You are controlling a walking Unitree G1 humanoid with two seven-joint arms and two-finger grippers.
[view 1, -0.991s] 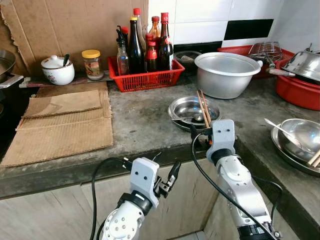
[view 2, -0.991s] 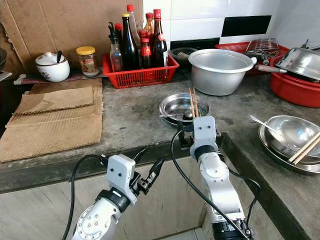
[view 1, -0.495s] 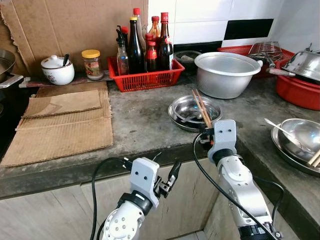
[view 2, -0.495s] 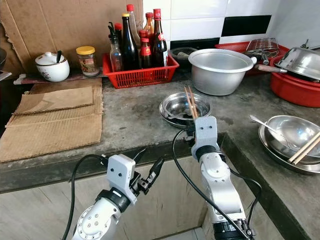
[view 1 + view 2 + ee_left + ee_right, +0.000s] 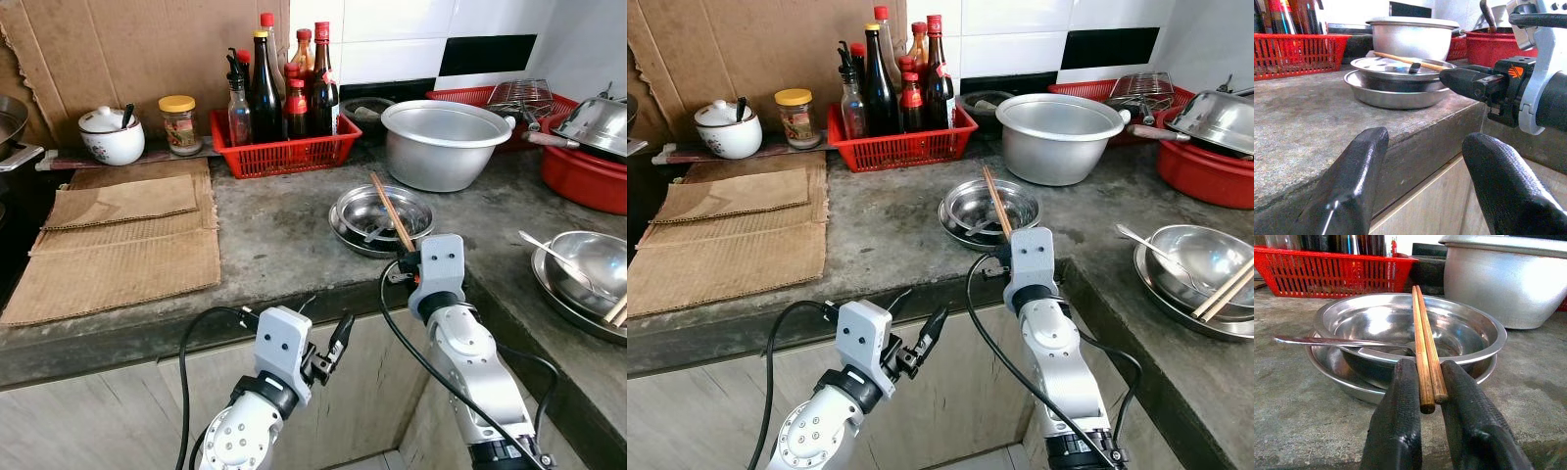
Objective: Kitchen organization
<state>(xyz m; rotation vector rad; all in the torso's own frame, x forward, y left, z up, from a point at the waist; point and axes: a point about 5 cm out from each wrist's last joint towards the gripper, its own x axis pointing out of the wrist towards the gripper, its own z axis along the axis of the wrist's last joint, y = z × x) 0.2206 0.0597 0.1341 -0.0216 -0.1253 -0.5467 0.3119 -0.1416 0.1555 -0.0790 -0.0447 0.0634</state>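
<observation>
Two brown wooden chopsticks (image 5: 1423, 347) are pinched at their near ends by my right gripper (image 5: 1428, 371), which is shut on them at the counter's front edge. They slant up and away over two stacked steel bowls (image 5: 343, 211). A metal spoon (image 5: 1337, 340) lies in the upper bowl. My left gripper (image 5: 1425, 142) hangs open below the counter edge, in front of the cabinet, with nothing between its fingers.
A red basket of sauce bottles (image 5: 284, 147) and a big aluminium pot (image 5: 443, 142) stand behind the bowls. More steel bowls (image 5: 588, 269) and a red basin (image 5: 588, 181) are at the right. Cardboard sheets (image 5: 118, 245), a white pot (image 5: 111, 135) and a jar (image 5: 179, 124) are at the left.
The right gripper still holds the chopsticks over the bowl; their far tips have swung to the left. The left arm has not moved.
</observation>
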